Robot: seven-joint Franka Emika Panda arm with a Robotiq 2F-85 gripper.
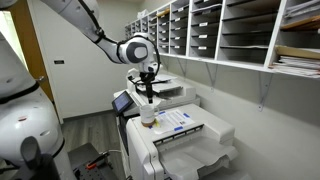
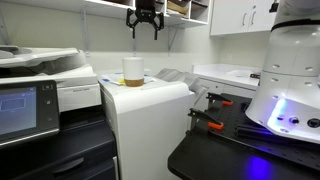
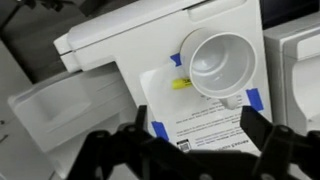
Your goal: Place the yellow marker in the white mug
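Wrist view: pincer [image 3: 180,135] open, empty, above the white mug [image 3: 220,62]; we advise straddling the yellow marker [image 3: 180,84] beside it carefully.

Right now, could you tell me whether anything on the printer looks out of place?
Only one thing: the yellow marker lies on the printer beside the white mug, outside it, and the mug looks empty. The open gripper above holds nothing.
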